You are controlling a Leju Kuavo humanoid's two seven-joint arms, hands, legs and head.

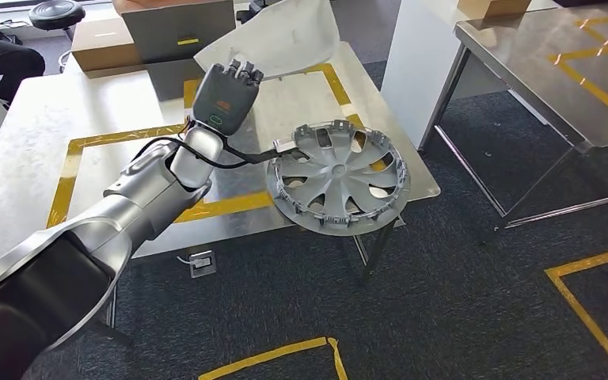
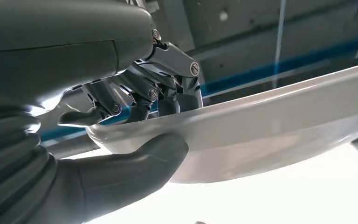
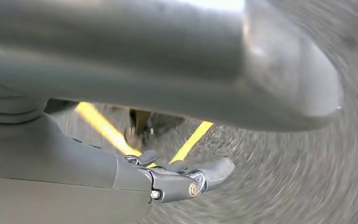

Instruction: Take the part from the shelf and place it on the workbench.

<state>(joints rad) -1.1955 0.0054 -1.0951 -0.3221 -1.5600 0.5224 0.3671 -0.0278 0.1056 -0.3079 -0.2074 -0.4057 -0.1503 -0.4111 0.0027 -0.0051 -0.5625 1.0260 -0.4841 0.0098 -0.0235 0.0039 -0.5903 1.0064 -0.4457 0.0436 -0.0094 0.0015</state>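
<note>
My left hand (image 1: 226,95) is raised over the steel workbench (image 1: 39,142) and holds the edge of a white curved panel part (image 1: 277,36). The panel slants up above the bench's far side. In the left wrist view the thumb (image 2: 140,168) presses under the white panel (image 2: 270,126) and the dark fingers (image 2: 168,88) clamp it from the other side. A silver wheel cover (image 1: 336,174) lies flat on the bench's near right corner, overhanging the edge, just right of my left forearm. My right hand (image 3: 177,179) hangs over the carpet with its fingers extended, holding nothing.
A cardboard box (image 1: 103,43) and a grey box (image 1: 182,28) stand at the bench's far side. Yellow tape (image 1: 79,146) frames the bench top. A white pillar (image 1: 419,63) and a second steel table (image 1: 546,63) stand to the right. A black stool (image 1: 55,14) stands behind.
</note>
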